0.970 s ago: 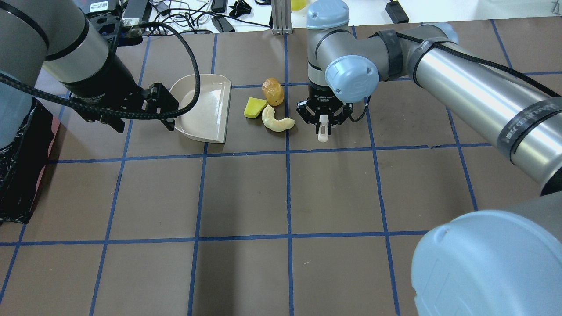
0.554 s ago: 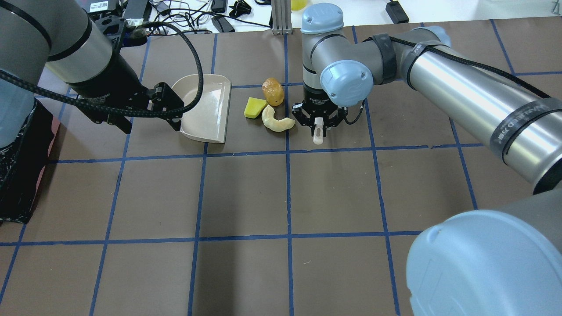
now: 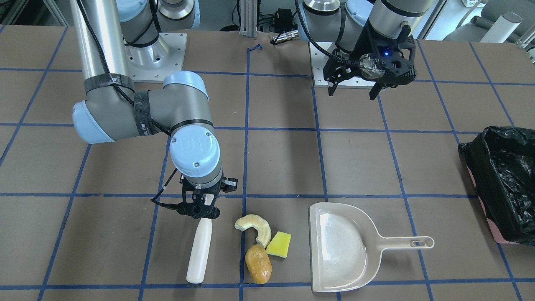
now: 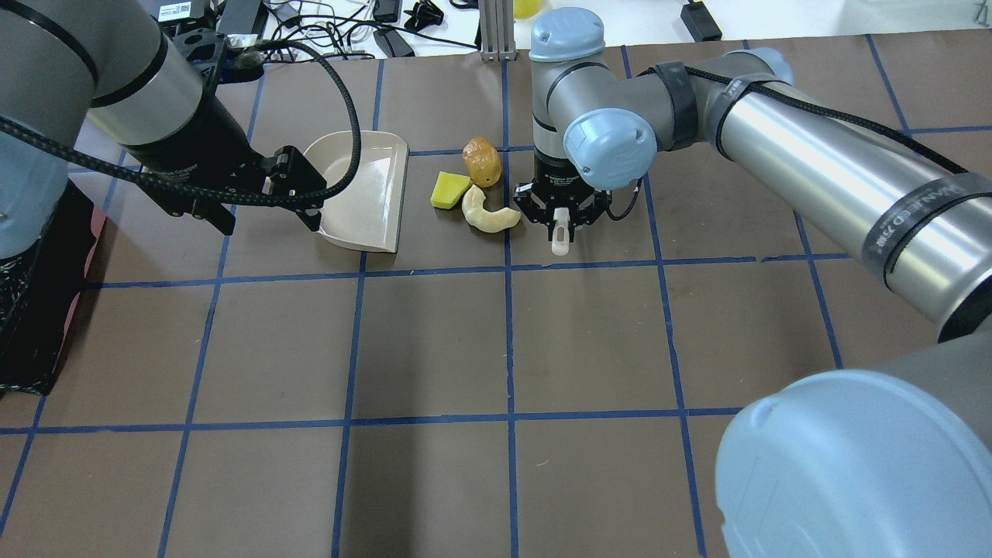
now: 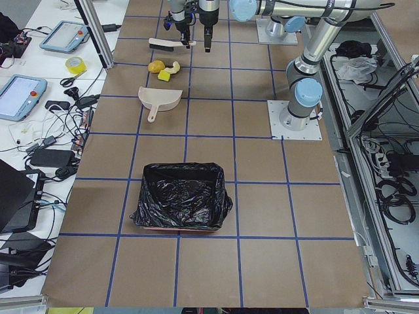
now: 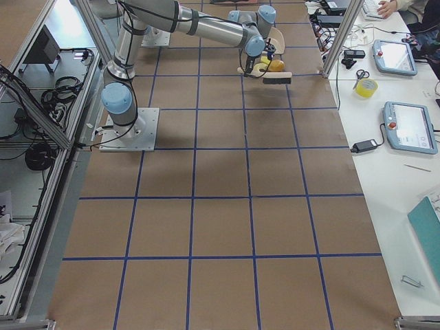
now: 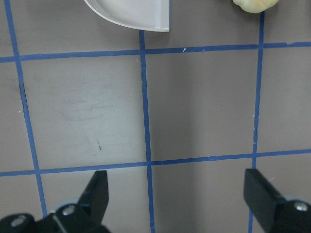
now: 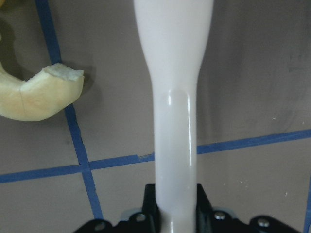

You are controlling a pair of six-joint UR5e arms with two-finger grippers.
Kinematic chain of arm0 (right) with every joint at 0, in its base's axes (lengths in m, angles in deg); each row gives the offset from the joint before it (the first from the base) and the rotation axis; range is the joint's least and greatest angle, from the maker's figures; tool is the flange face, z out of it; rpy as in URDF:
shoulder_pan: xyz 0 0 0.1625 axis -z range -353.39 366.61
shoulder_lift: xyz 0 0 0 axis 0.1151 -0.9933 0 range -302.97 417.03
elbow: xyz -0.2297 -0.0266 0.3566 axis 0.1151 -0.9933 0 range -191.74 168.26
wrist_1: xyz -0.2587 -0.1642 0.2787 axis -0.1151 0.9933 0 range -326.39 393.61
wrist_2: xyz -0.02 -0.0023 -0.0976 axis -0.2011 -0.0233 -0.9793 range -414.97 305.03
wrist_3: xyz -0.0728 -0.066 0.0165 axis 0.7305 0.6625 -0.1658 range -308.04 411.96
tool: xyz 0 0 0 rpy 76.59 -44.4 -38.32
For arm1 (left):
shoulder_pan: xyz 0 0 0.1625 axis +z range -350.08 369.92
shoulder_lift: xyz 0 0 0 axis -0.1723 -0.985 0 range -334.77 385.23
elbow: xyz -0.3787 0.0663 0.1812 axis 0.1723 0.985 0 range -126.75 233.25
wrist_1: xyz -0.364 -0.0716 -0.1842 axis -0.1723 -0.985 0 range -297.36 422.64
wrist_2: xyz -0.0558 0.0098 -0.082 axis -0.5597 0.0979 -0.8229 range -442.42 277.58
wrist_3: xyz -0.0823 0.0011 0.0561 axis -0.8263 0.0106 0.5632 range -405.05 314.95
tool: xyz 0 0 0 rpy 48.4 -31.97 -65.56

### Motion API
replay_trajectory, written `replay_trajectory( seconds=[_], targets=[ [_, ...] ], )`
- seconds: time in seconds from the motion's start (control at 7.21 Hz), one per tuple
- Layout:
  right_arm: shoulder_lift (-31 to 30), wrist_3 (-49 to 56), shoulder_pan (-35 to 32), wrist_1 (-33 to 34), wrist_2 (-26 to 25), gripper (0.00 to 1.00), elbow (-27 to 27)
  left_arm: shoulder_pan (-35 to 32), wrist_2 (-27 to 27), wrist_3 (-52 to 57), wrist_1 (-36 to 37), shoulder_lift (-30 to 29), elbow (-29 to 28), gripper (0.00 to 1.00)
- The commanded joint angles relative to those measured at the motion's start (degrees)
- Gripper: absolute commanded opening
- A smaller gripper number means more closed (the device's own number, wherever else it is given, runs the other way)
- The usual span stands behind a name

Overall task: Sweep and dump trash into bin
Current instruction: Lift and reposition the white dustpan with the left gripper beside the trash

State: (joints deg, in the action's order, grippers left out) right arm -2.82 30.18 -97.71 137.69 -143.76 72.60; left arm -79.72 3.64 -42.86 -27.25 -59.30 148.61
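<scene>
The brown paper-faced desk [image 4: 434, 341], ruled with blue tape, fills every view. At the right edge of the front-facing view sits the bin [image 3: 474, 163], pink-walled and lined with a crinkled, glossy black bag. It is well apart from everything else.

Over the last second the right arm has slid the brush [image 3: 199, 251] toward the picture's left in the overhead view. Its smooth white handle now stands just beside the crescent's [image 4: 487, 223] tip. None of the trash has stirred, so the sweep looks about to start rather than under way. The right pincer [image 3: 200, 213] is clenched on the handle's narrow end.

The left pincer [image 3: 351, 93] has shifted only slightly. It hangs released and empty at the upper right of the front-facing view, high over the desk.

The dustpan [image 3: 340, 246] is beige hard plastic with a glossy tray and a slotted handle. It lies ungrasped at lower centre, so it may skid when pieces are pushed into it.

The trash lies between brush and pan:
- The crescent is pale and matte.
- The yellow wedge [image 3: 279, 244] has flat faces.
- The tan lump [image 3: 258, 264] is oval and shiny.
</scene>
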Motion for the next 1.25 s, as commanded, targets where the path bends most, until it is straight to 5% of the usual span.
replay_trajectory(
  seconds=[0.0,0.42,1.11],
  targets=[
    [0.0,-0.3,0.0,0.0,0.1,0.0,0.0,0.0,0.1,0.2,3.1,-1.2,-0.3,1.0],
    [0.0,-0.6,-0.2,0.2,2.5,0.0,0.0,2.4,2.3,6.6,15.2,-6.3,-1.0,1.0],
    [0.1,-0.5,-0.2,0.2,2.6,0.0,0.1,12.0,2.3,43.7,25.3,-18.9,-5.2,1.0]
  ],
)
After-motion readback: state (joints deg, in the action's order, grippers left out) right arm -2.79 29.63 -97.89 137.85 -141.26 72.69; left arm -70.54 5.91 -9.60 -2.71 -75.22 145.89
